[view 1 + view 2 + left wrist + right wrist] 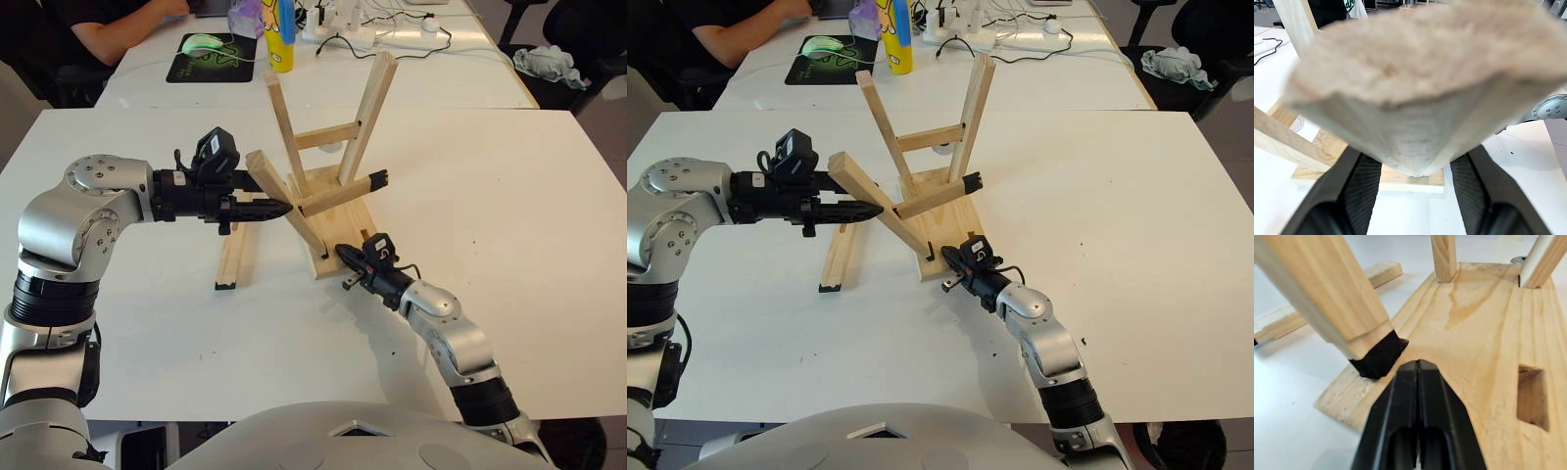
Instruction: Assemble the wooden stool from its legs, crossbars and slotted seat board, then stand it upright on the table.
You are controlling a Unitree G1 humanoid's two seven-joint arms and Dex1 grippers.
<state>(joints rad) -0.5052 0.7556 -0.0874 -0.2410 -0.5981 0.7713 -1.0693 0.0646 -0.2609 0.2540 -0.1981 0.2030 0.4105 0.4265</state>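
The slotted seat board [341, 227] lies flat on the white table. Two legs [282, 117] [370, 106] stand up from it, joined by a crossbar [327, 135]. A third leg [289, 208] leans at a slant with its black-capped foot [1378, 357] at the board's near corner. My left gripper [279, 209] is shut on this leg, a finger [1364, 181] on each side of the wood. A lower crossbar [343, 192] runs from it to the right. My right gripper [345, 266] is shut, its tips over the board's near edge [1418, 364], beside an open slot [1532, 394].
A loose wooden piece [235, 253] lies on the table left of the board. On the far table stand a yellow bottle [280, 34], a mouse pad [211, 57] and cables. The table's right half [509, 196] is free.
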